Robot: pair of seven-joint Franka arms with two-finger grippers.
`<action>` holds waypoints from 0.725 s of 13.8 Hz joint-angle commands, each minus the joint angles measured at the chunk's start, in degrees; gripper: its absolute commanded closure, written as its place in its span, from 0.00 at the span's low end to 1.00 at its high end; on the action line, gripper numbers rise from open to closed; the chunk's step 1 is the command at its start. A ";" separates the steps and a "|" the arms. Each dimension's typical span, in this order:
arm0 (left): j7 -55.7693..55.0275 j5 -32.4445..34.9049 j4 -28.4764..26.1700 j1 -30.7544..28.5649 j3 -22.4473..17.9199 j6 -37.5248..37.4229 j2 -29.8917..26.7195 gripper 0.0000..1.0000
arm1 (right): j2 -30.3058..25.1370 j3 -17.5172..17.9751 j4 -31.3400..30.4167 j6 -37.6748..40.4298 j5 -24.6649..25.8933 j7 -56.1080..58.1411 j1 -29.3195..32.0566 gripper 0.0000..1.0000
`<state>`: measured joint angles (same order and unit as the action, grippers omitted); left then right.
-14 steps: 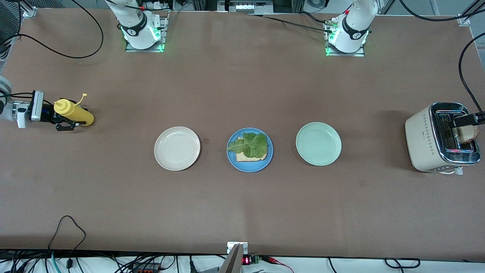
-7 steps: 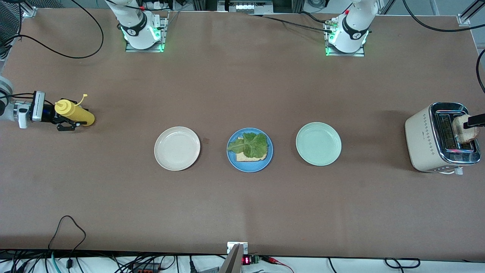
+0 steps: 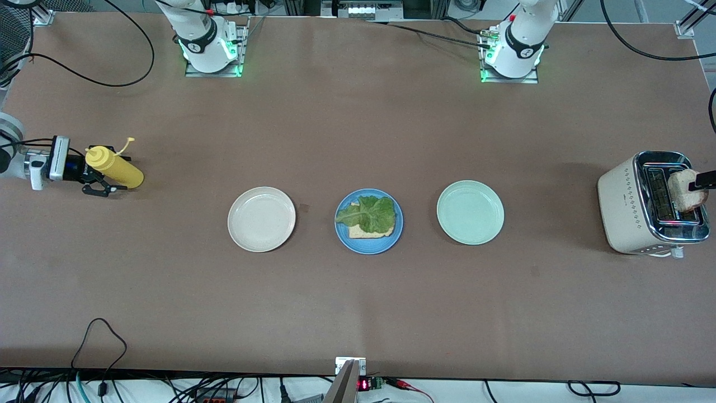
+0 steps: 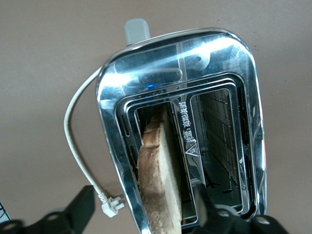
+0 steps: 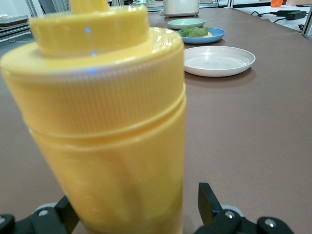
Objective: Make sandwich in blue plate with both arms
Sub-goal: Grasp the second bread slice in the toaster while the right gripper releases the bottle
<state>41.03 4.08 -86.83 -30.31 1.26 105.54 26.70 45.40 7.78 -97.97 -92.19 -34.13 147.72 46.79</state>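
Note:
The blue plate lies mid-table and carries one bread slice under a green lettuce leaf. A second toasted bread slice stands up out of a slot of the toaster. My left gripper hangs over it. In the left wrist view the left gripper is open, its fingers standing wide either side of the slice. My right gripper is open around the lower body of an upright yellow squeeze bottle, with a gap at one finger.
A cream plate lies beside the blue plate toward the right arm's end, and a pale green plate toward the left arm's end. The toaster's white cord and plug trail on the table beside it.
The right gripper has let go of the yellow bottle, and both have shifted slightly toward the plates. The left gripper has drawn back toward the table's end, leaving more of the toast showing.

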 commanded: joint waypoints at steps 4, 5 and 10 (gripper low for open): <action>0.89 0.75 -0.80 -0.27 0.50 -0.51 0.63 0.36 | 0.48 0.04 1.11 1.57 -0.94 0.29 1.10 0.00; 0.63 0.67 -0.88 -0.45 0.50 -0.68 0.63 0.40 | 0.48 -0.40 1.11 1.66 -0.68 0.29 1.37 0.00; 0.01 0.23 -1.59 -0.97 0.59 -1.65 0.63 0.88 | 0.30 -2.67 1.64 2.98 -0.32 0.29 1.46 0.00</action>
<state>40.94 4.08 -88.44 -30.53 1.39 104.88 27.49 45.40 5.83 -97.61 -91.14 -34.22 147.72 47.72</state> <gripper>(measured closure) 0.705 0.000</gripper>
